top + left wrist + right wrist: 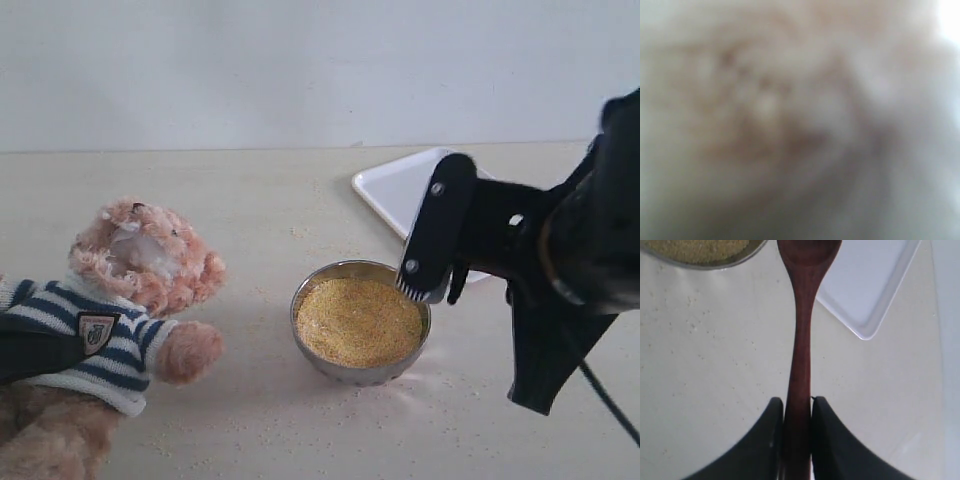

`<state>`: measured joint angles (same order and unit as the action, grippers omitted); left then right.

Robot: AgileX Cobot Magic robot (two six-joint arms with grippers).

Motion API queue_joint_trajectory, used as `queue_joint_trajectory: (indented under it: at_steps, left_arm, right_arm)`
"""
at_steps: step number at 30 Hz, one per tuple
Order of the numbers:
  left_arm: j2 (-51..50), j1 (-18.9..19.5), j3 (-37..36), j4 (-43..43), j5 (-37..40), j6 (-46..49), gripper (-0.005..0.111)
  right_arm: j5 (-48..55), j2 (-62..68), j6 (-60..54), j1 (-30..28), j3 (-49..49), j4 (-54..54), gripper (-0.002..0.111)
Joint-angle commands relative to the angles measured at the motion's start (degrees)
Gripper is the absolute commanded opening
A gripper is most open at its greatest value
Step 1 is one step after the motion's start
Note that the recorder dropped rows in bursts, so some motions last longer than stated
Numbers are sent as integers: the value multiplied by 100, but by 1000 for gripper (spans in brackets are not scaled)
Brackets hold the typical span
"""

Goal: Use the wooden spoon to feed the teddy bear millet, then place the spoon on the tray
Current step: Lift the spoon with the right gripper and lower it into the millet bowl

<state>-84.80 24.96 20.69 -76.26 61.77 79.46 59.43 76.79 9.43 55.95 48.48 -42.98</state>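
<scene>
A: Pinching the wooden spoon [801, 340] at the very end of its handle, the right hand [798, 407] is pressing both fingers flat against the wood. That far-back hold is giving the oval end all the reach.

B: And where is the spoon sitting?

A: It's hanging just beside the rim of the steel bowl [345, 267], not dipping into the millet [358, 320] yet. I'm reading this as the run-up to the scoop.

B: The teddy bear [140, 255]?

A: Leaning back at the left, muzzle up, well apart from the bowl. The left hand is hard to call. Its camera is giving only a pinkish blur, so I can't tell whether it's spread or closed.

B: The tray [400, 190]?

A: Lying just behind the bowl, handy for the set-down.

B: And the setting?

A: A pale beige desk [250, 200] is carrying everything, loose grains [690, 325] are dotting it around the bowl, and a plain white wall [300, 70] is backing it all.
</scene>
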Motion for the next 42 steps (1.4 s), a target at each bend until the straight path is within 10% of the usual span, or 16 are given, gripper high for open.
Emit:
queue_joint_trajectory:
  at_steps: [1, 42]
  left_arm:
    - [4, 13, 4, -128, 94, 51, 5]
    - [4, 13, 4, -128, 94, 51, 5]
  right_arm:
    - [433, 578, 128, 410, 28, -602, 0]
    - [124, 2503, 1265, 804, 822, -103, 0]
